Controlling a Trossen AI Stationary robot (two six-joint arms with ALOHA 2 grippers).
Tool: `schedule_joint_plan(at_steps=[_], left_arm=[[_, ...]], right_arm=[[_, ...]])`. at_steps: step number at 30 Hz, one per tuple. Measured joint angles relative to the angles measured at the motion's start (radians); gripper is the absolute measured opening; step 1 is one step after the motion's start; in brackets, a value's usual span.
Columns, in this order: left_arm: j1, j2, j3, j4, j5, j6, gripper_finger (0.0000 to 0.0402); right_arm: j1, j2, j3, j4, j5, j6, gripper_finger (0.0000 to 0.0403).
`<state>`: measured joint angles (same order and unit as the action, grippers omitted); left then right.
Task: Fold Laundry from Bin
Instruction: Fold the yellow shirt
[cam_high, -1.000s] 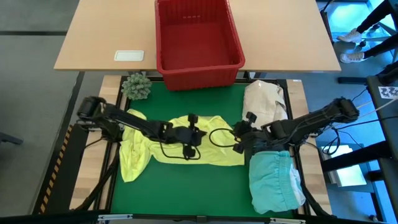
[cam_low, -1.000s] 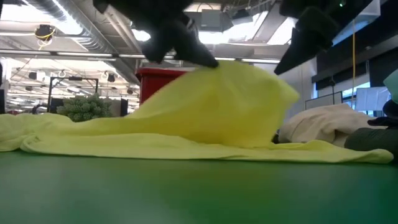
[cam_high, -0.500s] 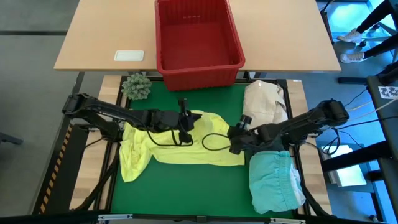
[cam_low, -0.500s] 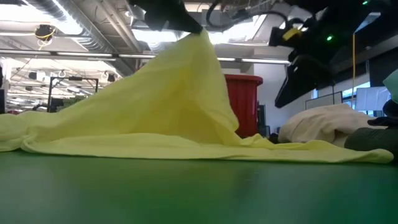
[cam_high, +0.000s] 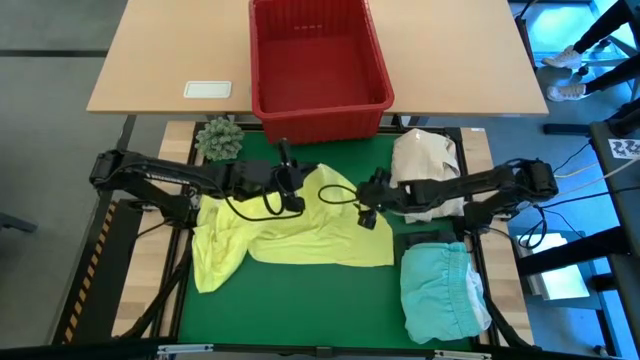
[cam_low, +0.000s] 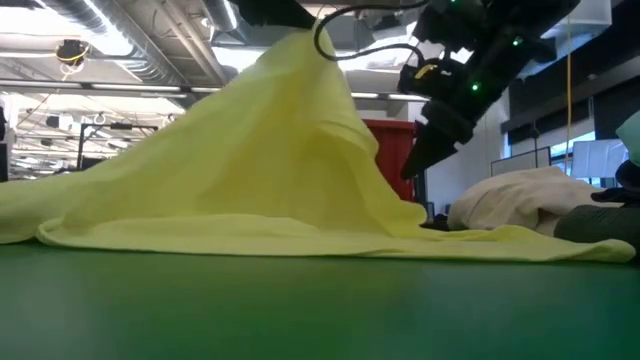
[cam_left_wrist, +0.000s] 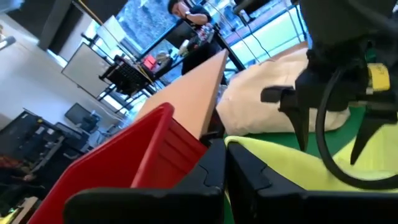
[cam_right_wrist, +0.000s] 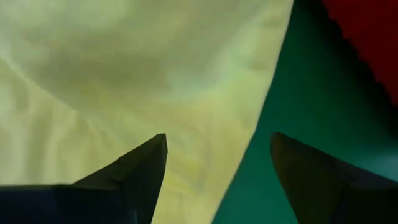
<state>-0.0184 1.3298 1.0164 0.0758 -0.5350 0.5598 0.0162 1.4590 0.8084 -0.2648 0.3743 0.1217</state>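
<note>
The left arm reaches from the 9 o'clock edge of the green mat (cam_high: 300, 290) toward its centre, raised high and nearly straight. The left gripper (cam_high: 290, 188) sits just below the red bin (cam_high: 320, 105), its fingers (cam_left_wrist: 249, 180) pinched together on a fold of the yellow garment (cam_high: 300, 235). In the low view that fold is lifted into a tall peak (cam_low: 300, 45) while the rest of the cloth trails down to the mat on both sides.

The right arm comes in from the 3 o'clock side, crossing over the cream-white bundle (cam_high: 425, 160), its forearm level and pointing toward 9 o'clock. The right gripper (cam_high: 365, 205) hovers over the yellow garment's 3 o'clock edge, close to the left gripper but apart from it. Its fingers (cam_right_wrist: 140, 171) stand spread wide with nothing between them; past them the wrist view shows yellow cloth and bare green mat.

Counted: two arms, one red bin, empty inside, standing at 12 o'clock on the wooden table (cam_high: 170, 60) just beyond the mat. Three garments show: the yellow one spread across the mat's middle, bunched toward 8 o'clock, one light turquoise garment (cam_high: 440, 290) folded at 4 o'clock, and a dark one between it and the cream-white bundle. There is one cream-white bundle at 2 o'clock, one small green spiky ball (cam_high: 219, 138) at 11 o'clock, and one small white card (cam_high: 208, 89) on the table at the bin's 9 o'clock side.
</note>
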Motion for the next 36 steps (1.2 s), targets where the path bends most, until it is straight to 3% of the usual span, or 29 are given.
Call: schedule_joint_plan(at_steps=[12,17,30,36], left_arm=[[0.021,-0.047,0.000,0.024,0.001,0.003,0.0000],[0.032,-0.049,0.000,0.023,0.001,0.003,0.0000],[0.097,-0.049,0.000,0.020,0.029,-0.010,0.0000],[0.122,-0.049,0.000,0.018,0.038,-0.047,0.0000]], right_arm=[[-0.064,0.000,-0.034,0.147,-0.039,-0.076,0.0280],[-0.035,0.000,-0.034,0.302,-0.081,-0.078,0.0280],[0.141,0.001,-0.034,0.632,0.186,-0.398,0.0280],[0.167,0.111,-0.010,0.718,0.257,-0.498,0.0280]])
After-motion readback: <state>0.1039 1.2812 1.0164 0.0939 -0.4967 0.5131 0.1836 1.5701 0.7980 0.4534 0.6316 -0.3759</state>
